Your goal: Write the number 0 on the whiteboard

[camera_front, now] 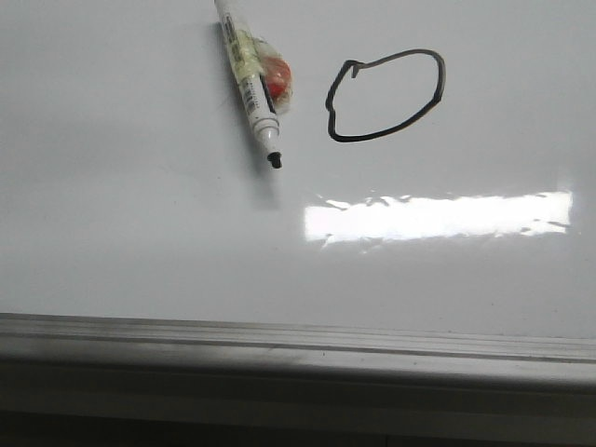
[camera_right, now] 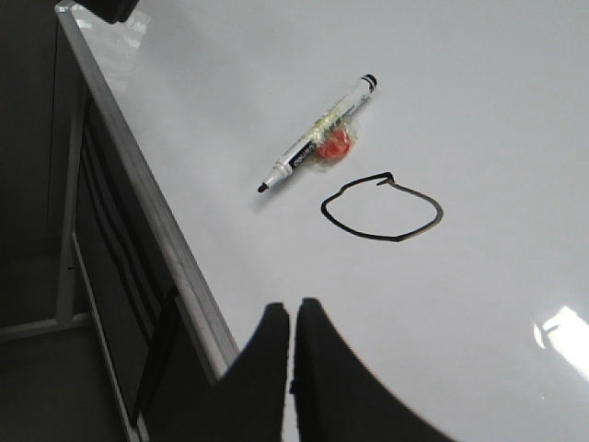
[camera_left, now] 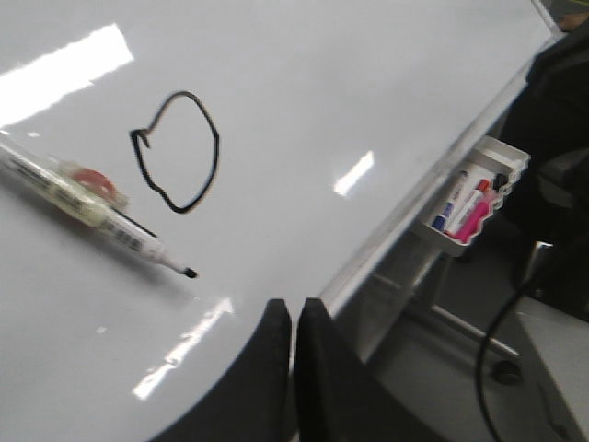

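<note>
One whiteboard (camera_front: pixel 140 242) fills the view, and one drawn number 0 (camera_front: pixel 384 95) is on it. One uncapped marker (camera_front: pixel 251 79) lies on the board, with one red lump (camera_front: pixel 277 76) taped to its barrel. Two grippers show, a left gripper (camera_left: pixel 293 322) and a right gripper (camera_right: pixel 293 322). One small tray (camera_left: pixel 474 198) hangs off the board's edge, holding several markers, too blurred to count.

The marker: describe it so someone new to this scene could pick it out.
On the whiteboard, look left of the number 0. The marker lies flat there, uncapped, black tip towards the grey rail, with a red blob taped to its barrel, unlike the pens in the side tray.
</note>
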Tool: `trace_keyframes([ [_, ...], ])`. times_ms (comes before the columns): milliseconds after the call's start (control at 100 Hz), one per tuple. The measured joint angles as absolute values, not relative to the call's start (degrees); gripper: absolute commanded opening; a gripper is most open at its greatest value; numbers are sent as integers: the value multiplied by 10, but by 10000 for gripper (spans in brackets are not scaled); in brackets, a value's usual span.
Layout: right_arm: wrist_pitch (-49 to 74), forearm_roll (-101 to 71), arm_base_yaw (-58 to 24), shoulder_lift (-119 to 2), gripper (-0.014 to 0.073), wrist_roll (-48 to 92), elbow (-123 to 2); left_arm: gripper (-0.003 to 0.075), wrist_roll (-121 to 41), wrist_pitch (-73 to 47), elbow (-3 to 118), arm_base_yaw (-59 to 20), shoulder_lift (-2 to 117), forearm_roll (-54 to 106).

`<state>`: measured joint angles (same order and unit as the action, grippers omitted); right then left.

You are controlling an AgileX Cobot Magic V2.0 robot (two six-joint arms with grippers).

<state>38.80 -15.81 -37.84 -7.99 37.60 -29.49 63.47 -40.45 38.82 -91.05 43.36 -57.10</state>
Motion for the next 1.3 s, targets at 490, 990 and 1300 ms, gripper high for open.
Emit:
trace_keyframes([
  [490, 389, -158, -378, -80, -40, 376, -295, -20, 633, -379, 387, -871, 432, -727],
  [990, 389, -158, -378, -80, -40, 376, -295, -20, 662, -31, 302, -576, 385, -836],
  [1300, 389, -158, -378, -80, -40, 376, -295, -20, 666, -26, 227, -440, 267, -828],
])
